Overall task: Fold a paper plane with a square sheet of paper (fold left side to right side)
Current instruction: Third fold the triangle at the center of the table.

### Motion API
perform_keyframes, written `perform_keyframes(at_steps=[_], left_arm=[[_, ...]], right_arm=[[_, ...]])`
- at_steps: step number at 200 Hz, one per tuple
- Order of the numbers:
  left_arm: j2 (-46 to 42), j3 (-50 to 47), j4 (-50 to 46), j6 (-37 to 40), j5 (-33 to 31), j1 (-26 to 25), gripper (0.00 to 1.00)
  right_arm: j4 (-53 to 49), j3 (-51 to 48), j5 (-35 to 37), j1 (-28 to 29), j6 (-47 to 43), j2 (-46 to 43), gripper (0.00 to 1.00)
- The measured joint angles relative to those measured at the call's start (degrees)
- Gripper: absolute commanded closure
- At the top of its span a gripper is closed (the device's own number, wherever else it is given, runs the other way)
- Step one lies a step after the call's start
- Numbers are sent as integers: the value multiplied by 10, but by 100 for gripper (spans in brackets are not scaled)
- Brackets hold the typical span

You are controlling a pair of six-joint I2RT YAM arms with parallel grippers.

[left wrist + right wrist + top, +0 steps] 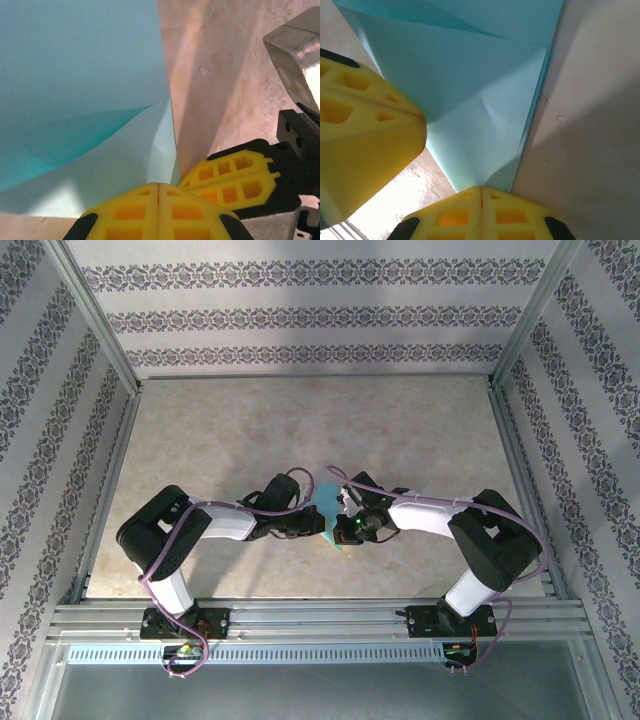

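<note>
The turquoise square sheet of paper [328, 502] sits mid-table between my two grippers, part-folded with diagonal creases. In the left wrist view the sheet [80, 75] spreads up and left. My left gripper [158, 185] is shut, and a crease in the sheet's lower right part runs into its tips. In the right wrist view the sheet [470, 75] narrows to a corner that ends in my shut right gripper [481, 188]. The two grippers nearly touch: the right one's fingers [235, 175] lie just right of the left tips. The left one's fingers [370, 125] reach the sheet's left edge.
The beige table [300, 430] is ringed by an aluminium frame [310, 615] and patterned walls. Both arms bend inward from their bases at the near edge, the left gripper [318, 523] and right gripper [345, 525] meeting at the middle.
</note>
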Motion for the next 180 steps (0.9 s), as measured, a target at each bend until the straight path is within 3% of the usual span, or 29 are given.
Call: perform_keyframes(at_steps=[123, 180], left_arm=[[22, 5, -3, -6, 4, 10, 100], [21, 15, -29, 17, 4, 39, 100]], right_arm=[[-7, 3, 6, 1, 0, 0, 100], [-10, 6, 11, 1, -1, 0, 100]])
